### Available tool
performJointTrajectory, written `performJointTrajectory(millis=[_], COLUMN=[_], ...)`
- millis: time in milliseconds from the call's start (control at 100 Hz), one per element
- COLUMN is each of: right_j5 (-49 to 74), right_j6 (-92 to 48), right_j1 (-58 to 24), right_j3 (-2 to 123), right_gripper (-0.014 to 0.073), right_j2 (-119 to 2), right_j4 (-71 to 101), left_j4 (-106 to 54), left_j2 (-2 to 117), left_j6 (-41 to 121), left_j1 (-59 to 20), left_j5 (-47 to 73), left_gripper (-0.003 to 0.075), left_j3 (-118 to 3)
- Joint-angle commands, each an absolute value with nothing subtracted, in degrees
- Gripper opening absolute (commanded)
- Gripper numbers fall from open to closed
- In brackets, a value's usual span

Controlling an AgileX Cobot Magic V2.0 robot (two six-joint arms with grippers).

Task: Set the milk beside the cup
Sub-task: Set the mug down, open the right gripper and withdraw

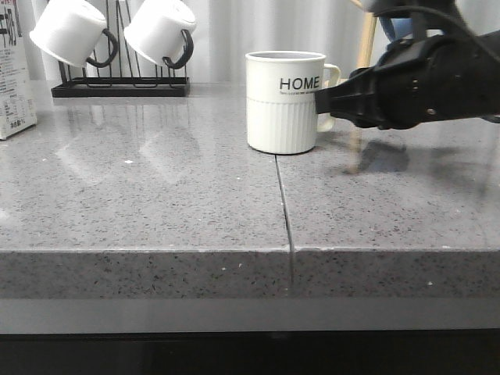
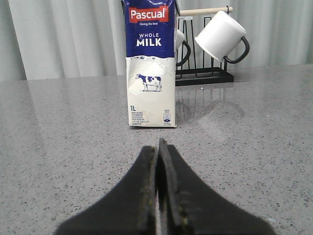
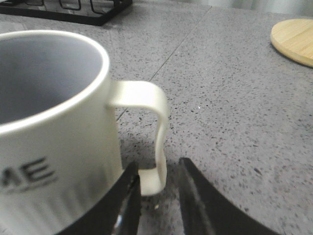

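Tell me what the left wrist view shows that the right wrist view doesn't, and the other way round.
Only the left wrist view shows the milk standing upright on the counter, a white mug hanging on the rack, and the left gripper with its jaws together, short of the carton. Only the right wrist view shows the cup, the right gripper with its fingers either side of the cup's handle, and the round wooden base of a mug stand. Both share the grey speckled counter and the black rack base.

Milk [image 1: 14, 74] far left — cup [image 1: 283, 101] mid-counter [image 1: 156, 203], rack [image 1: 121, 82] behind.
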State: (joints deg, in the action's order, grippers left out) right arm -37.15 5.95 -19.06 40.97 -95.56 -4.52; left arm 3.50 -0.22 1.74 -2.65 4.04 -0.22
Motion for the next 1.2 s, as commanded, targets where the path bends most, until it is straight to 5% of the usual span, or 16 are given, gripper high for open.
performJointTrajectory(millis=[0, 220, 480, 1190], right_j5=[-44.04, -36.39, -14.97, 26.62], right_j6=[5.34, 5.34, 5.34, 5.34], right_j1=[-19.04, -19.04, -19.04, -19.04], right_j3=[38.94, 31.76, 30.23, 29.15], right_gripper=[0.0217, 0.0192, -0.0071, -0.0065], right_j2=[-90.31, -78.14, -58.52, -14.29], right_j4=[-4.65, -4.65, -4.65, -4.65], left_j4=[3.43, 3.43, 3.43, 3.43], left_j2=[-2.03, -2.03, -2.03, -2.03], left_j6=[1.12, 1.12, 1.12, 1.12], left_j1=[-2.3, -2.3, -2.3, -2.3], left_j5=[-0.65, -0.65, -0.65, -0.65], left_gripper=[-0.002, -0.002, -0.002, -0.002], left_j3=[2.31, 2.31, 2.31, 2.31])
